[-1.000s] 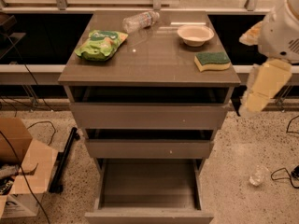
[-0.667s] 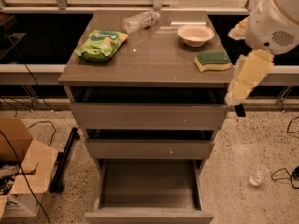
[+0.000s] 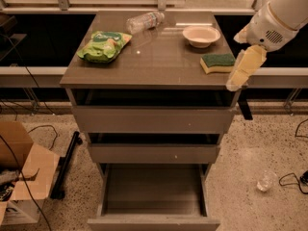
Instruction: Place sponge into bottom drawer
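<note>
1. The sponge [image 3: 217, 62] lies on the worktop [image 3: 144, 66] at its right front corner, green scouring side up. It sits just in front of the white bowl [image 3: 201, 35] and close to the right edge.
2. Its long axis runs roughly left to right, along the worktop's front edge.
3. The hand [image 3: 244, 109] hangs off the worktop's right side, above the surface. It holds nothing, and it is wide open.
4. From the hand, the sponge therefore lies down and to the left, so the approach likely calls for moving inward and then lowering.
5. The bottom drawer [image 3: 154, 222] stands pulled out with a bare interior, directly below and forward of the sponge.
</note>
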